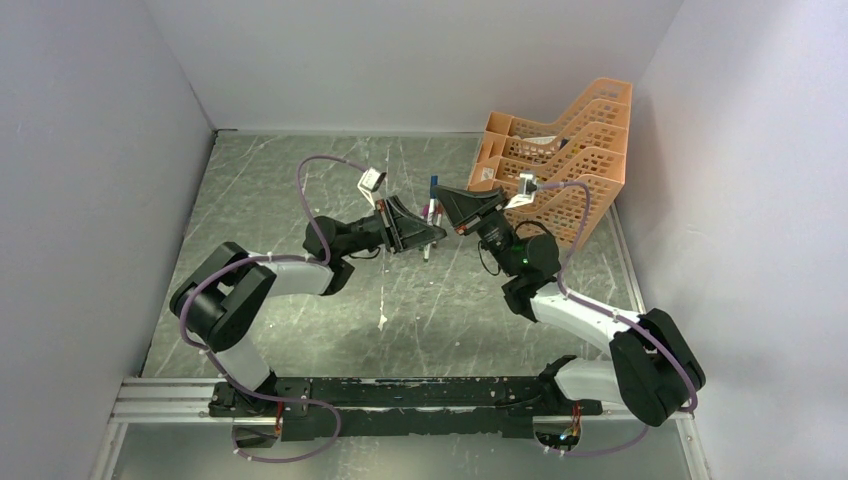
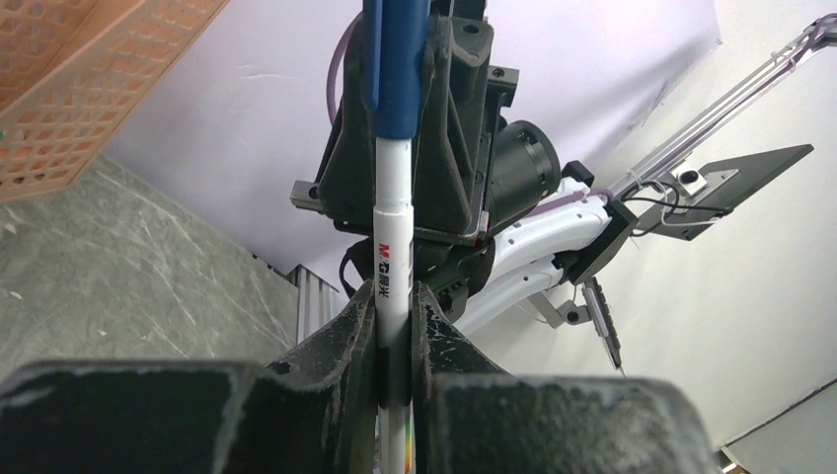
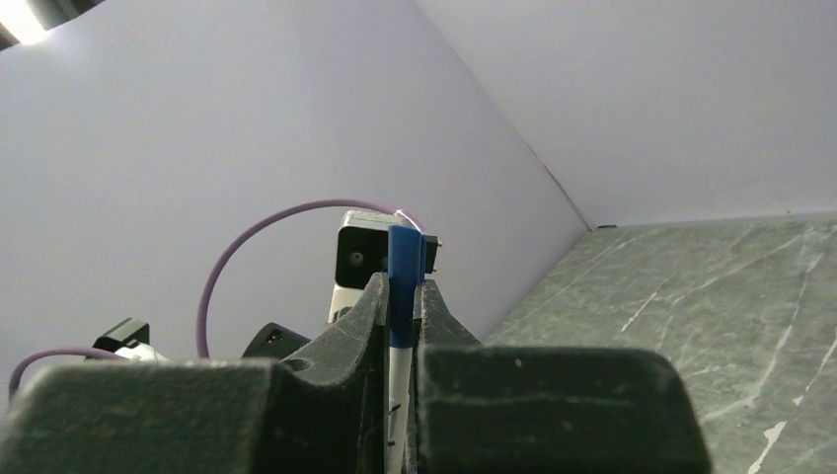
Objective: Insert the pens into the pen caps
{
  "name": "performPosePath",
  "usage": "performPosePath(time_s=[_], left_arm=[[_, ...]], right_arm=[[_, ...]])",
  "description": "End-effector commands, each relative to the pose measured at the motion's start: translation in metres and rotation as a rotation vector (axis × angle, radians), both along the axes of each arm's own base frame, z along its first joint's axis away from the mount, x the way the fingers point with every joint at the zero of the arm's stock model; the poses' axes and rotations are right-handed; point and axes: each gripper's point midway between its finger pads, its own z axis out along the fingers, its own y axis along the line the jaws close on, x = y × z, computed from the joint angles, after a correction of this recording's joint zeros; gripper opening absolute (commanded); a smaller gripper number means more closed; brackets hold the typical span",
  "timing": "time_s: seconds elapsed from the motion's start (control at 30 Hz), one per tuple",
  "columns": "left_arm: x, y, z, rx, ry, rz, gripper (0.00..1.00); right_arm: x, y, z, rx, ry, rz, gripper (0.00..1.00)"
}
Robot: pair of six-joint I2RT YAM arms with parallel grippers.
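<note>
A slim white pen [image 1: 429,222] stands upright in mid-air over the table's middle, with the blue cap [image 1: 434,186] on its top end. My left gripper [image 1: 424,236] is shut on the pen's white barrel [image 2: 393,247]. In the left wrist view the blue cap [image 2: 395,69] sits over the pen's tip, with my right gripper right behind it. My right gripper [image 1: 452,218] is shut on the blue cap [image 3: 401,286], with the white barrel [image 3: 398,380] showing below it between the fingers. The other pens and the pink and red-brown caps are partly in view by my grippers in the top external view.
An orange mesh tray [image 1: 570,150] stands at the back right against the wall and shows in the left wrist view [image 2: 59,89]. Grey marbled tabletop [image 1: 300,200] with white scuffs. Walls close in on the left, back and right.
</note>
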Motion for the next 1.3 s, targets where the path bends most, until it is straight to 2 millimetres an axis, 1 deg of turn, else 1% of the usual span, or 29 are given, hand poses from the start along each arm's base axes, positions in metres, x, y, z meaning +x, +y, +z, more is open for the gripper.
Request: performPosePath(time_s=[0.0,0.13,0.27,0.43,0.53,0.7,0.77,0.9,0.93,1.0,1.1,1.2,1.27], left_arm=[[0.004,0.002,0.026,-0.07,-0.095,0.028,0.07],[0.014,-0.003,0.025,-0.035,-0.148,0.068,0.07],[0.017,-0.003,0.033,-0.05,-0.211,0.067,0.07],[0.01,-0.001,0.04,-0.067,-0.332,0.027,0.07],[0.007,0.001,0.039,-0.054,-0.389,0.014,0.07],[0.0,-0.001,0.032,0.018,-0.517,-0.016,0.07],[0.0,-0.002,0.029,0.055,-0.567,-0.02,0.07],[0.003,-0.003,0.024,0.103,-0.602,-0.015,0.07],[0.003,-0.004,0.024,0.109,-0.607,-0.021,0.07],[0.003,-0.006,0.019,0.134,-0.603,-0.047,0.07],[0.004,-0.008,0.015,0.16,-0.614,-0.057,0.07],[0.004,-0.012,0.014,0.178,-0.632,-0.035,0.07],[0.005,-0.014,0.011,0.2,-0.635,-0.033,0.07]], right_arm=[[-0.003,-0.002,-0.002,0.014,-0.004,0.01,0.0],[-0.008,0.0,-0.005,0.022,-0.002,0.044,0.0],[-0.013,0.004,-0.008,-0.024,-0.018,0.067,0.0],[-0.025,0.01,0.003,-0.09,-0.085,0.103,0.0],[-0.03,0.008,0.013,-0.105,-0.123,0.102,0.0],[-0.035,0.002,0.025,-0.145,-0.167,0.063,0.24],[-0.037,-0.002,0.03,-0.166,-0.183,0.045,0.33],[-0.041,-0.009,0.036,-0.204,-0.199,0.009,0.54],[-0.043,-0.011,0.038,-0.212,-0.207,0.003,0.58],[-0.043,-0.014,0.041,-0.231,-0.21,-0.016,0.6],[-0.04,-0.015,0.044,-0.27,-0.211,-0.04,0.61],[-0.032,-0.016,0.042,-0.311,-0.184,-0.065,0.57],[-0.031,-0.015,0.041,-0.319,-0.183,-0.067,0.54]])
